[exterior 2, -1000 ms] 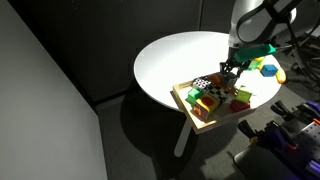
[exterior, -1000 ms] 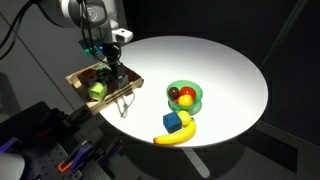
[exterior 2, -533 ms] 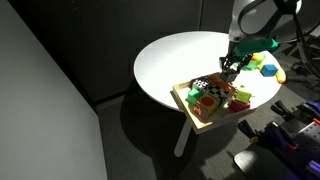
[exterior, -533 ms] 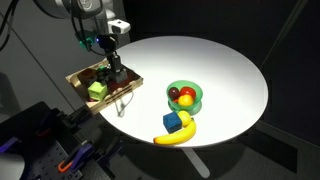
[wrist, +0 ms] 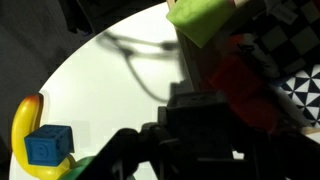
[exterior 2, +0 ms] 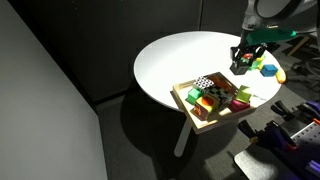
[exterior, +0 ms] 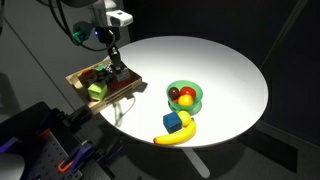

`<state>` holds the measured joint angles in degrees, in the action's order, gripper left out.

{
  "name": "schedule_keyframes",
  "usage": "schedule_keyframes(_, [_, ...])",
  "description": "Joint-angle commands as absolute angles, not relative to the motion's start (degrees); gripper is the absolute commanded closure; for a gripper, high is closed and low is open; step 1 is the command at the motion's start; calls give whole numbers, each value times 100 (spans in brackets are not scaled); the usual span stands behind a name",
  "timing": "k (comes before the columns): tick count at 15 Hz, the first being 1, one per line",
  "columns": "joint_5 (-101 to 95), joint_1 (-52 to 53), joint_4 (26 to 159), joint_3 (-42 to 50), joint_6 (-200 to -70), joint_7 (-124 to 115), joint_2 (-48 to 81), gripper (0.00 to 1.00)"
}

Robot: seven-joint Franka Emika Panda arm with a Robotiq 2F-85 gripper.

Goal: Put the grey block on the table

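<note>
My gripper (exterior: 113,62) hangs just above the wooden tray (exterior: 80,80) at the edge of the round white table (exterior: 225,65). It is shut on the grey block (wrist: 200,108), which looks dark in shadow between the fingers in the wrist view. In an exterior view the gripper (exterior 2: 243,60) holds the block (exterior 2: 241,67) above the tray's far end (exterior 2: 190,105). The block is clear of the tray's toys.
The tray holds a lime green block (exterior: 97,90), red pieces and a checkered piece (exterior 2: 203,84). A green bowl (exterior: 190,104) with fruit, a blue cube (exterior: 174,122) and a banana (exterior: 180,137) lie near the table's front edge. A cable's shadow trails over the table.
The gripper has risen out of the tray with the grey block in it and moved slightly toward the table's middle.
</note>
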<state>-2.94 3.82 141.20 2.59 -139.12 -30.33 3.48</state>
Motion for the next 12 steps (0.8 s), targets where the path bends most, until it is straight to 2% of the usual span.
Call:
schedule_keyframes(1, [-430, 144, 14318, 312, -13743, -3164, -49, 67])
schedule_keyframes(11, [-1220, -301, 14291, 450, -13145, -3122, -96, 67])
schedule_keyframes(12, [-1269, -311, 14297, 451, -13119, -3100, -96, 56])
